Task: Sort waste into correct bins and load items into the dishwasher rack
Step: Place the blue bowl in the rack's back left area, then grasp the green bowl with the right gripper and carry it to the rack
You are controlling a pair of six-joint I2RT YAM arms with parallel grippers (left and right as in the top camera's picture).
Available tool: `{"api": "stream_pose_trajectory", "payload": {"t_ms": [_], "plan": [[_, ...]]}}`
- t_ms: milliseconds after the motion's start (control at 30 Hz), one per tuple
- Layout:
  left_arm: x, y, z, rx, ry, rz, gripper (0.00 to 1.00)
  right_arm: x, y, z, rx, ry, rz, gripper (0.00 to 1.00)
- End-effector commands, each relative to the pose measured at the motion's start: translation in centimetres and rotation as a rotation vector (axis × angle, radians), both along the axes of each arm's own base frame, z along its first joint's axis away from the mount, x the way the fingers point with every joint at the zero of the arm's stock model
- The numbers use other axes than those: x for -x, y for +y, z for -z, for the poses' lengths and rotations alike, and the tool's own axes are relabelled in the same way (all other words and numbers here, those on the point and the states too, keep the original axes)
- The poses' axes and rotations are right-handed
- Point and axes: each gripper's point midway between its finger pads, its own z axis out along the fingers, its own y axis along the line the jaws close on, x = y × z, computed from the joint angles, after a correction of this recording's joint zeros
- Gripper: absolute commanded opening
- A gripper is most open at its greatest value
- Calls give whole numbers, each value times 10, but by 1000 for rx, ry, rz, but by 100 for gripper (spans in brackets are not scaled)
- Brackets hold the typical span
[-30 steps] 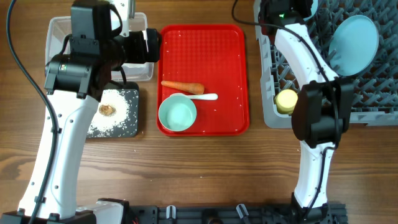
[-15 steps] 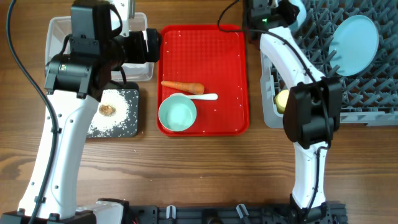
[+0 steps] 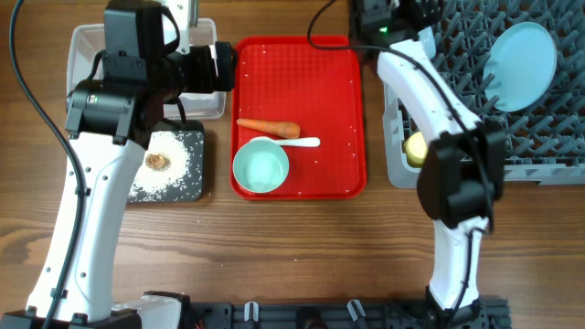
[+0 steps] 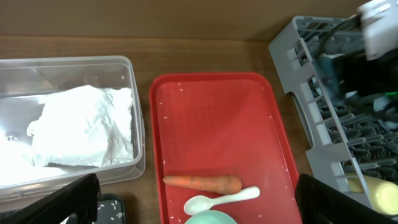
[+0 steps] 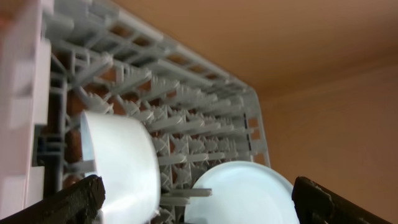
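Note:
My right gripper [image 5: 200, 210] is open and empty above the grey dishwasher rack [image 5: 186, 118]. In the rack a light-blue bowl [image 5: 121, 165] stands on edge beside the light-blue plate [image 5: 242, 193], and neither touches the fingers. From overhead the right gripper [image 3: 391, 15] sits at the rack's [image 3: 539, 137] far left corner, with a yellow cup [image 3: 417, 147] lower down. My left gripper [image 4: 199, 208] hangs open near the left edge of the red tray [image 4: 217, 118], which holds a carrot [image 4: 202, 182], a white spoon [image 4: 221, 200] and a pale-green bowl [image 3: 260, 166]. A white napkin [image 4: 87, 134] lies in the clear tub [image 4: 134, 93].
A black tray [image 3: 187, 178] at front left holds loose rice and a small brown lump [image 3: 158, 161]. The left arm covers most of the clear tub [image 3: 87, 41] from overhead. Bare wooden table runs along the front edge.
My right gripper has opened and let go of the light-blue bowl in the rack, and the arm has drawn back to the left. The left arm has not moved.

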Motion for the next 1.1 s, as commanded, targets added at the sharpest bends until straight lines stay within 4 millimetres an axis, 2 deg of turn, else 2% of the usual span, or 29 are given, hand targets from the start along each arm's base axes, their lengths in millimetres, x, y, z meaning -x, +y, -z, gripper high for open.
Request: {"api": "stream_pose_trajectory", "payload": {"t_ms": [0,67,100,133,200,233,300,333,367,467,500,567,600,667,700,800,867,967,1067], "plan": [[-1,2,0,3,1,-10,100,18,26,-65,-236,-86,-167,100],[-1,2,0,3,1,-10,100,46,79,-46,-477,102,-407,100],[-1,2,0,3,1,-10,100,67,111,-34,-611,221,-534,100],[-1,2,0,3,1,-10,100,97,151,-22,-815,368,-683,96],[-1,2,0,3,1,-10,100,141,200,-8,-1188,557,-738,91],[-1,2,0,3,1,-10,100,154,207,17,-1285,631,-641,87],[-1,2,0,3,1,-10,100,173,211,61,-1347,715,-482,84],[-1,2,0,3,1,-10,100,191,215,84,-1372,772,-390,83],[-1,2,0,3,1,-10,100,197,216,92,-1380,793,-357,82],[-1,2,0,3,1,-10,100,239,235,130,-1389,891,-195,75],[-1,2,0,3,1,-10,100,249,240,146,-1337,875,-137,73],[-1,2,0,3,1,-10,100,263,250,163,-1262,867,-137,67],[-1,2,0,3,1,-10,100,265,251,167,-1236,861,-133,63],[-1,2,0,3,1,-10,100,262,247,171,-1216,823,-82,45],[-1,2,0,3,1,-10,100,260,246,171,-1216,807,-65,40],[-1,2,0,3,1,-10,100,257,245,180,-1209,798,-39,33],[-1,2,0,3,1,-10,100,260,247,192,-1219,830,-14,33],[-1,2,0,3,1,-10,100,258,249,191,-1228,827,-23,31],[-1,2,0,3,1,-10,100,257,248,191,-1230,825,-20,13]]}}
